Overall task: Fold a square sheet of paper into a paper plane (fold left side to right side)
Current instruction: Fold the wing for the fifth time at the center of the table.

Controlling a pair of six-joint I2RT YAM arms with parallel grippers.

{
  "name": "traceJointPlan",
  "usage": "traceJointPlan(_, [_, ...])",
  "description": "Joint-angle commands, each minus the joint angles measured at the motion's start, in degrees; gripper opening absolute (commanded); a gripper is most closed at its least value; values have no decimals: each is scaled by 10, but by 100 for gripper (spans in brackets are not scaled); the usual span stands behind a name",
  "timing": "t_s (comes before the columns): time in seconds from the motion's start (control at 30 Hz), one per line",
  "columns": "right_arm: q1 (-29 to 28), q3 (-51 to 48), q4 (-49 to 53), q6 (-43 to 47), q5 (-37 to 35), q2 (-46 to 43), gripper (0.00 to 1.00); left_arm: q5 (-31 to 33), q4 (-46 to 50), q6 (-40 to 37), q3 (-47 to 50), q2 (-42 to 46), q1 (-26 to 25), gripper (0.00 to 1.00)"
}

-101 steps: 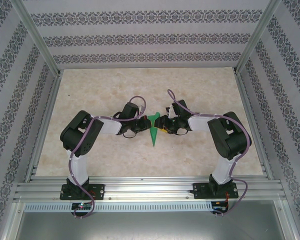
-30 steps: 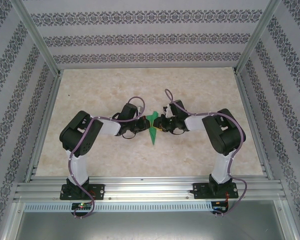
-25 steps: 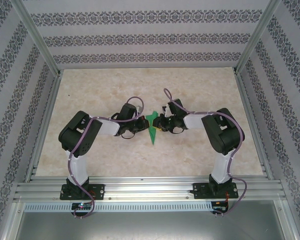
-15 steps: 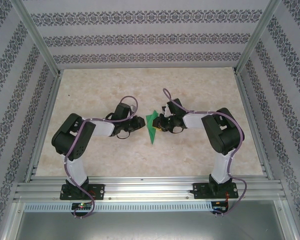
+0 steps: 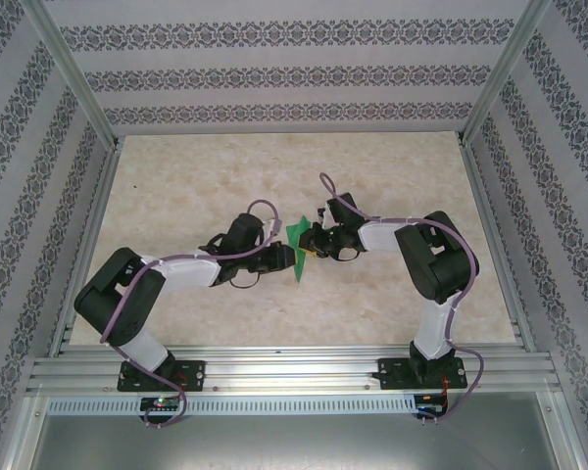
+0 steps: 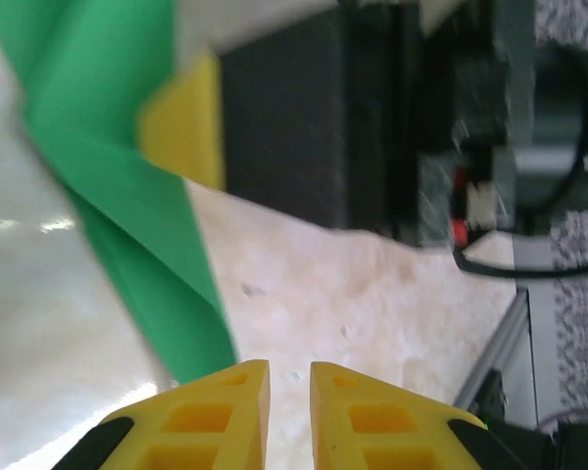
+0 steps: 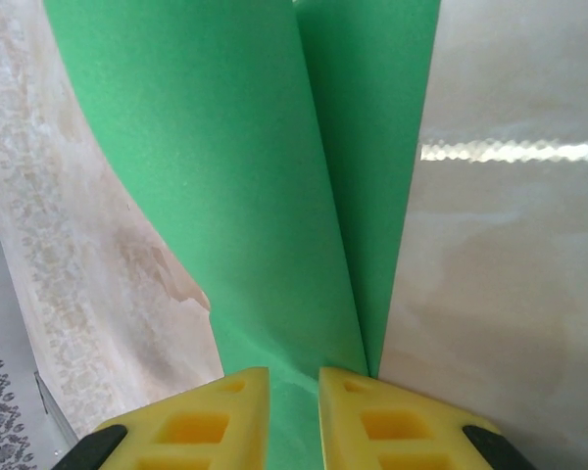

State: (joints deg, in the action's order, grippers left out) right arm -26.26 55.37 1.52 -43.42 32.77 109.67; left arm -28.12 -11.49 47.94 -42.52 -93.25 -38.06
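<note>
From my station I see the enclosure first: grey-and-white patterned wallpaper [image 5: 274, 73] on the back and side walls, framed by slanting aluminium posts [image 5: 67, 69]. Beneath it is a beige, marble-look table [image 5: 196, 176], matte in the overhead view but showing glossy glare streaks in both wrist views. Silver rails [image 5: 294, 372] run across the near edge, where both arm bases are bolted. The left arm [image 5: 176, 269] stretches low and rightward. The right arm [image 5: 436, 264] is elbowed up and reaches leftward, and the two meet near the table's centre. Between them is the green paper plane [image 5: 295, 238], a narrow dart with its tip toward the rails, and its broad end looks raised off the surface. The right gripper [image 5: 312, 247] is at that broad end, and in its wrist view the yellow fingers [image 7: 216, 416] are nearly pressed together with the green sheet [image 7: 225, 176] running down into the gap, passing beneath the fingertips. The left gripper [image 6: 289, 392] has its fingers drawn almost together with nothing between them, and the paper's edge [image 6: 127, 196] ends just beside its left fingertip.
</note>
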Motion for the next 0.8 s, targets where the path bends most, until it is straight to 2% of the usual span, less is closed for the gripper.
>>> traceJointPlan(0.0, [-4, -19, 44, -2, -43, 24, 22, -9, -21, 17, -25, -21, -25, 19])
traceJointPlan(0.23, [-4, -20, 43, 0, -41, 23, 22, 6, -59, 42, -24, -67, -30, 19])
traceJointPlan(0.77, [-3, -19, 48, 4, -43, 25, 23, 21, -31, 38, -28, -97, -30, 18])
